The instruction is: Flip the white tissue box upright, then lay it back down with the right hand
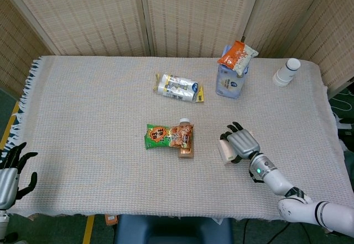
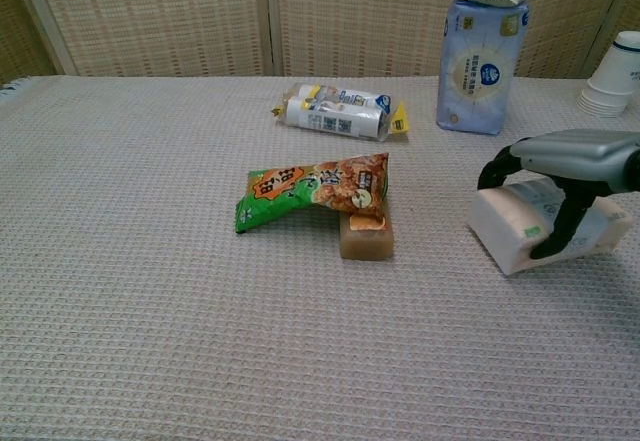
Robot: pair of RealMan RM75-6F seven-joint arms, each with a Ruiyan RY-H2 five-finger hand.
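Observation:
The white tissue box (image 1: 226,149) (image 2: 508,227) lies on the table right of centre, tilted with one long edge raised. My right hand (image 1: 241,143) (image 2: 568,159) lies over the top of it, fingers curled down its far side and thumb on the near side, gripping it. My left hand (image 1: 10,175) hangs beyond the table's left front corner, fingers spread and holding nothing; the chest view does not show it.
A green and orange snack bag (image 1: 168,136) lies on a brown drink bottle just left of the box. A clear plastic pack (image 1: 177,87) of two white tubes lies further back. A blue tissue pack (image 1: 229,80) with an orange bag on top stands behind. Paper cups (image 1: 286,72) stand back right.

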